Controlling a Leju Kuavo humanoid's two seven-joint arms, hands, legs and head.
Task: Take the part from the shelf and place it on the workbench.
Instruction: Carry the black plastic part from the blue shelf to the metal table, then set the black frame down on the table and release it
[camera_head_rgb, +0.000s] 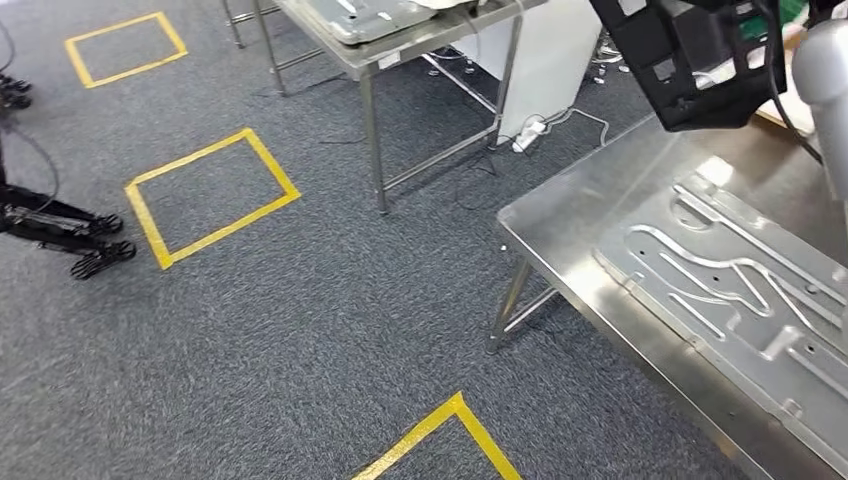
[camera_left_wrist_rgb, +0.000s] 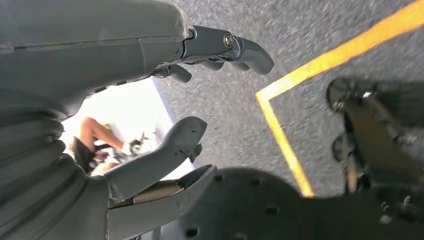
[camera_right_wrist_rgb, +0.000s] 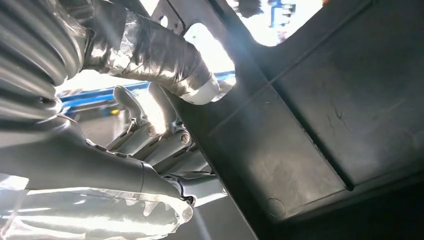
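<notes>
A shiny stainless-steel workbench (camera_head_rgb: 580, 235) fills the lower right, bearing a flat stamped metal panel (camera_head_rgb: 730, 290); a second steel table (camera_head_rgb: 400, 50) at top centre stands on grey carpet (camera_head_rgb: 300, 330) marked with yellow tape squares (camera_head_rgb: 212, 197).

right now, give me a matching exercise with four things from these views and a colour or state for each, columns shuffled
Things:
1. black part
2. left hand
3. floor squares
4. workbench

Colour or state:
A. yellow tape outlines on grey carpet
B. fingers apart, holding nothing
C. shiny metal with a pressed metal panel lying on it
D. gripped by the right hand, raised above the bench

Pairs: 1-D, 2-B, 3-A, 4-C
</notes>
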